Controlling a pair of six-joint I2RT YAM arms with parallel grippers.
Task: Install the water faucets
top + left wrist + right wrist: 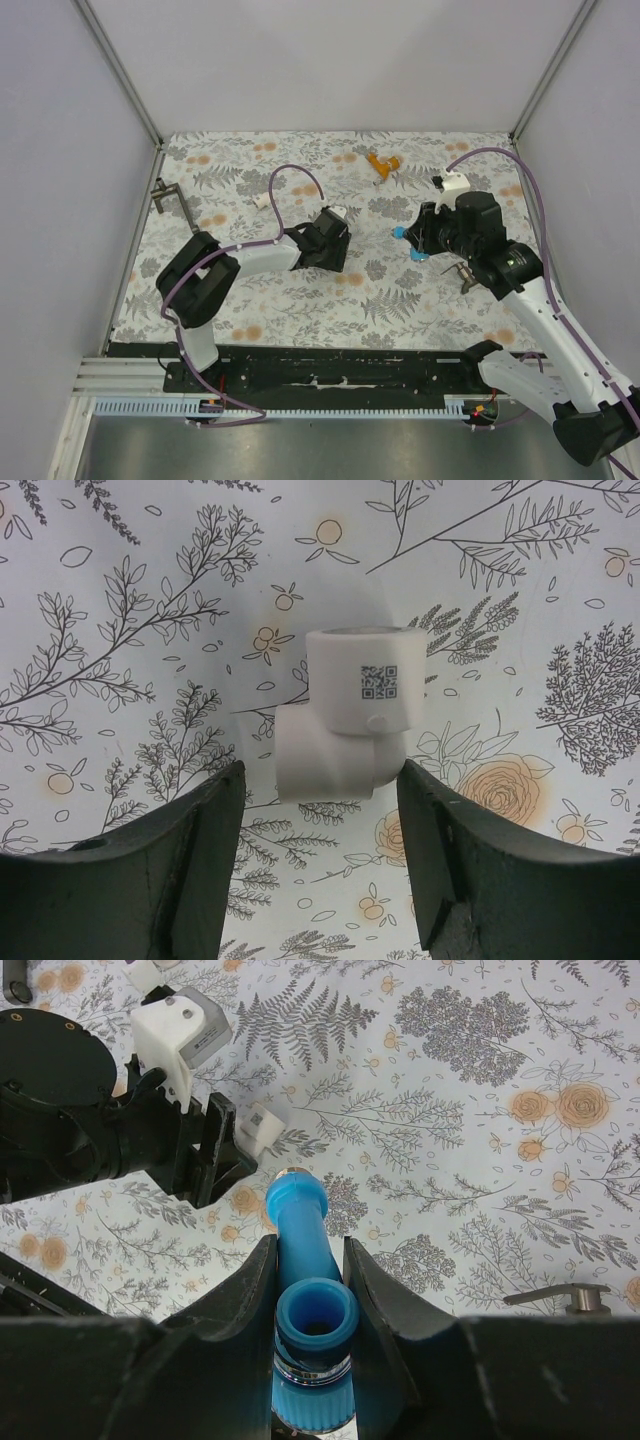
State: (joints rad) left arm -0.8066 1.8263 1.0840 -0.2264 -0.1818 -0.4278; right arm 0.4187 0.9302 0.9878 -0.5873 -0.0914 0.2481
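Right side first: the right gripper (305,1250) has its jaws clamped on the blue faucet (300,1210). From the wrist camera, the two dark fingers press the tap's body from both sides. Its round open end faces the lens, and the long barrel points away over the floral tablecloth (300,300). From above, the blue tap sits up off the cloth in that grip, right of the table's middle.

The orange faucet (381,164) lies on its own near the far edge of the cloth, well apart from both grippers, with nothing touching it.

Over to the left arm. The left gripper (320,780) has its jaws apart, and a white elbow fitting (345,720) lies on the cloth just at the fingertips. It carries a small square printed code on its upper barrel. There's a clear gap on one side, while the other fingertip is very near the fitting — I can't tell whether it touches. Either way, the fitting is not pinched.

Around the edges, a dark metal bracket (170,195) rests close to the left wall. A small white stub fitting (261,200) lies between the bracket and the left gripper. A second metal piece (462,272) lies beside the right arm — its lever-like end shows low in the right wrist view.
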